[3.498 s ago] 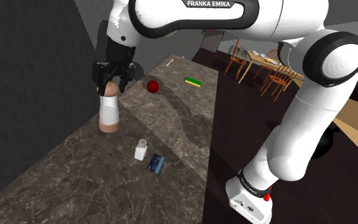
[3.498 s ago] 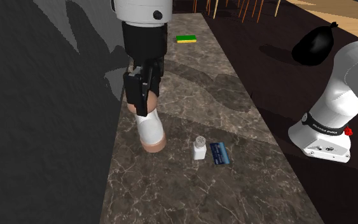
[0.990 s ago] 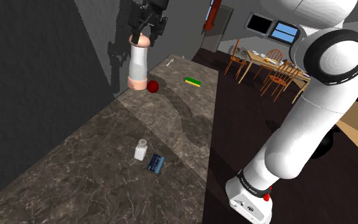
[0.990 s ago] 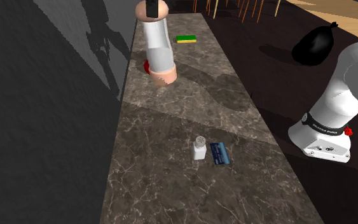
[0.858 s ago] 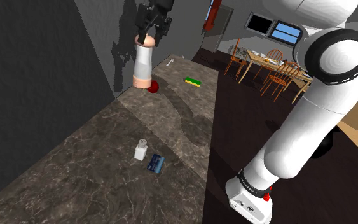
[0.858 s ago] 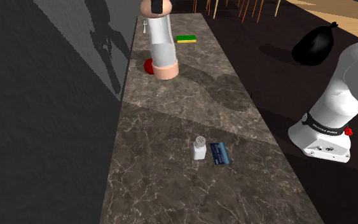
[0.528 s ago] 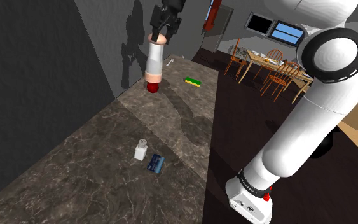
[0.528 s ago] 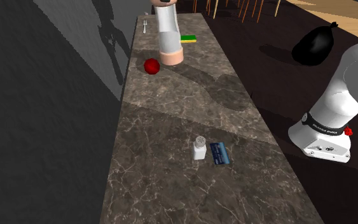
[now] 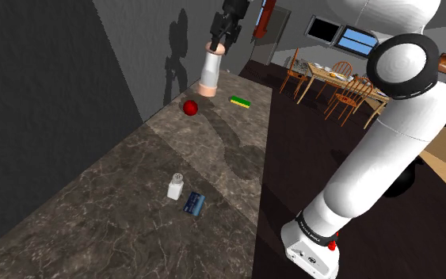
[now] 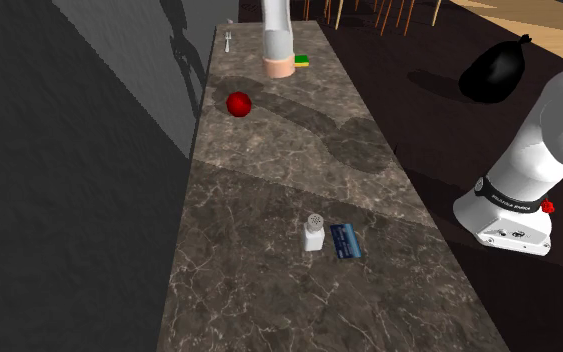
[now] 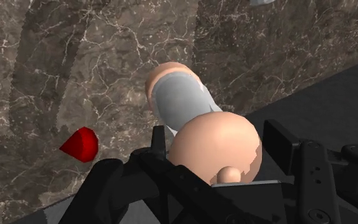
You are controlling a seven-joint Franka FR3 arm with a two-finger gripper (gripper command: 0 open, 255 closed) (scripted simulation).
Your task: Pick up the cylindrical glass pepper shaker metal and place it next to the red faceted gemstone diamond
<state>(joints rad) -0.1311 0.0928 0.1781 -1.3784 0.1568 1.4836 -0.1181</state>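
In the shoulder view the gripper (image 9: 227,24) is high over the far end of the dark marble counter (image 9: 118,230). From it the white arm (image 9: 407,119) extends to the right past a big round joint and then bends down to its base at the lower right. The gripper looks downward, a little slanted. In the wrist view its two black fingers (image 11: 159,141) stand on both sides of a round peach cap and press on it, so the hand is closed around the top of the pepper shaker (image 9: 209,71). The shaker hangs in the air under the hand, with its long axis almost vertical and a slight lean. The held cap is up, the other peach cap points down to the counter, and a pale grey body is between them. On the counter, from left to right in the second exterior view, are a fork (image 10: 228,40) at the far end, the red gem (image 10: 238,103) near the shaker, a green and yellow sponge (image 10: 302,61) partly hidden behind the shaker's lower cap, and, nearer the camera, a small white shaker (image 10: 314,232) just beside a blue card (image 10: 345,240)
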